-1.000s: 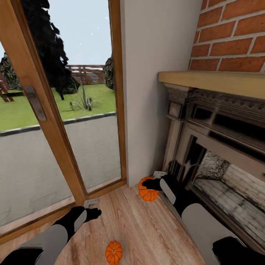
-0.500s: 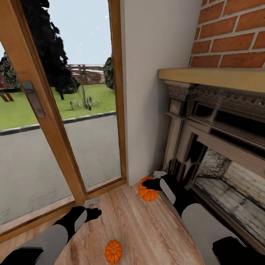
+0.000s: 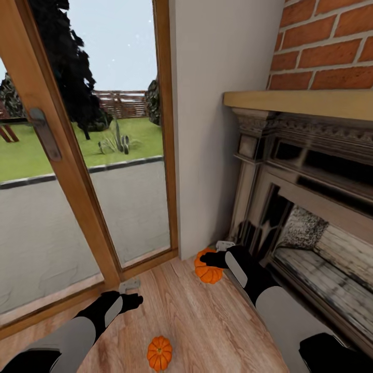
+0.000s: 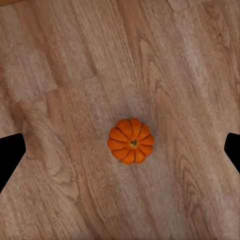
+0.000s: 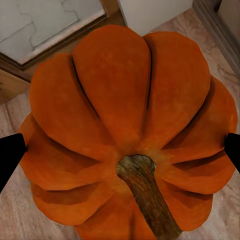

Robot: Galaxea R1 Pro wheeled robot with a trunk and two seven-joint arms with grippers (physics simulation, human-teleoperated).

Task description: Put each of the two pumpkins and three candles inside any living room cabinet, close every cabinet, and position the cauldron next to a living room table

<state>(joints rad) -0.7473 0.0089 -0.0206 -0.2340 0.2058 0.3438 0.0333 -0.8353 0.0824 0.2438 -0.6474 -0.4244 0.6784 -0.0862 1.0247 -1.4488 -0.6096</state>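
The right gripper (image 3: 213, 259) has its fingers spread around one pumpkin (image 3: 208, 267), a fingertip at each side of it; whether they press it cannot be told. That pumpkin sits on the wooden floor (image 3: 202, 321) by the fireplace (image 3: 305, 207). The left gripper (image 3: 135, 300) hangs open and empty above the floor, the second pumpkin (image 4: 130, 140) lying below it, well apart.

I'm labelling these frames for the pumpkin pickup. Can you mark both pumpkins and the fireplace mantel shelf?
Pumpkin at the right end effector (image 3: 207, 273), head view: its lower orange ribs.
Pumpkin on the floor (image 3: 159, 353), head view: its ribbed top.
Mantel shelf (image 3: 305, 102), head view: its pale wooden front edge.
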